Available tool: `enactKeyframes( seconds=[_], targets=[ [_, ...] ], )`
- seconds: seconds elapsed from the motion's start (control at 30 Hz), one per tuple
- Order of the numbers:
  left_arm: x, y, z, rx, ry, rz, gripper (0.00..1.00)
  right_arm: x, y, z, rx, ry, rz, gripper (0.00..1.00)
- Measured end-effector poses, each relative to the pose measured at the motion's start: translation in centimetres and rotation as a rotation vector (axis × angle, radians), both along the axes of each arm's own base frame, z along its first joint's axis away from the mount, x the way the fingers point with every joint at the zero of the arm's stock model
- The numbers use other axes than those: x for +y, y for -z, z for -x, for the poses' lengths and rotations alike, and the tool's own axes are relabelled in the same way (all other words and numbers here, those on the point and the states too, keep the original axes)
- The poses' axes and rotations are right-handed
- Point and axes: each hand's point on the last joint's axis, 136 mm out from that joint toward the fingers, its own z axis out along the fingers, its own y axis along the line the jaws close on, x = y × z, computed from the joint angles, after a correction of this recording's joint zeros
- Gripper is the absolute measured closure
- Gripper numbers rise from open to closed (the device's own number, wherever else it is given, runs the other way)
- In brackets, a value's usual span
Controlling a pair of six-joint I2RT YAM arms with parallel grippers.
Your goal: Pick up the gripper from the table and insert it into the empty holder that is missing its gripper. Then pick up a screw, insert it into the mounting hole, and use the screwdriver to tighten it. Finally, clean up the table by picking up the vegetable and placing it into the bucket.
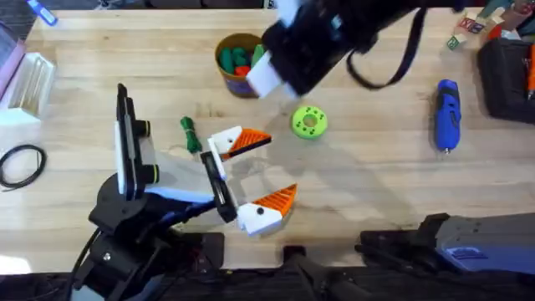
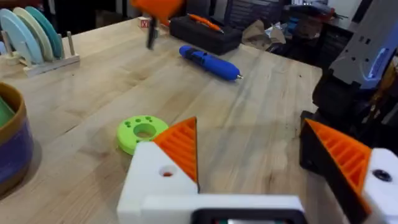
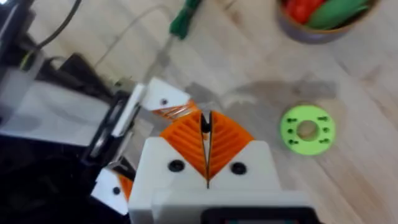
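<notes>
My left gripper (image 1: pixel 280 165) lies open on the table, both white mounts carrying orange ribbed fingers. The gripper (image 2: pixel 180 146) sits in the holder (image 2: pixel 152 183), whose mounting hole (image 2: pixel 166 172) shows no screw head. My right gripper (image 3: pixel 206 134) hovers above that holder, shut on a small dark screw (image 3: pixel 204 123); from the left wrist it hangs at the top (image 2: pixel 155 7). The vegetable (image 1: pixel 191 134) lies left of the holder. The bucket (image 1: pixel 230 84) stands behind with toy food inside. The blue screwdriver (image 1: pixel 447 113) lies at the right.
A lime-green disc (image 1: pixel 309 121) with holes lies to the right of the bucket and the left gripper. A plate rack (image 1: pixel 29 79) and a black cable loop (image 1: pixel 21 163) are at the left. A black case (image 1: pixel 506 75) sits at the far right.
</notes>
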Motion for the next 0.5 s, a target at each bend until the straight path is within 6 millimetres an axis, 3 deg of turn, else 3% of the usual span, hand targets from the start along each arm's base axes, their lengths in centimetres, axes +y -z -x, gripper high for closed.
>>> enactKeyframes(
  seconds=[0.2, 0.5],
  targets=[
    [0.0, 0.0, 0.0, -0.005, 0.0, -0.002, 0.007, 2.5, 0.4, 3.3, 0.033, -0.122, -0.007, 0.995],
    [0.0, 0.0, 0.0, -0.037, 0.002, -0.015, 0.007, 3.1, 1.0, 3.7, 0.064, -0.13, -0.006, 0.995]
  ],
)
